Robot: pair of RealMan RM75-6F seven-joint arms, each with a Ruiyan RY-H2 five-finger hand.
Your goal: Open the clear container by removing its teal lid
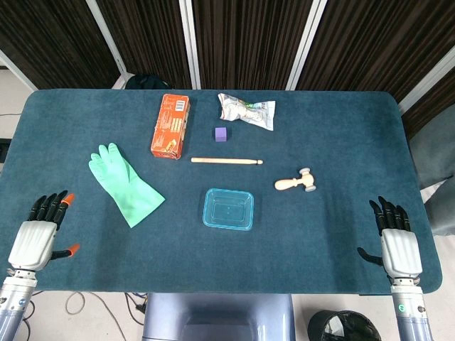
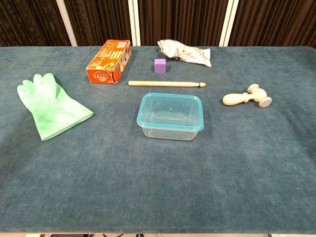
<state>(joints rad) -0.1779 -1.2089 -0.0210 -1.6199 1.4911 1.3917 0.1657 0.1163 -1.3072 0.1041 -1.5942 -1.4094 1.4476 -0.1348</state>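
1. Near the middle of the table sits the clear container, with its teal lid seated flat on the rim all the way round; no corner looks lifted in either view.
2. Both hands are well apart from it, at the near edge of the table. The left hand hovers at the near-left corner and the right hand at the near-right corner, seen only in the head view.
3. Each hand holds nothing. The fingers lie stretched forward, close side by side, with the thumb sticking out to the inside.
4. Nothing of the task looks done yet: the lid is on and untouched, and no hand has approached.
5. What is left, as I judge it: one hand steadies the container, the other catches a lid edge and peels it up and away.
6. Around the container lie a green glove, an orange box, a wooden stick, a purple cube, a crumpled wrapper and a small wooden hammer, none touching it.
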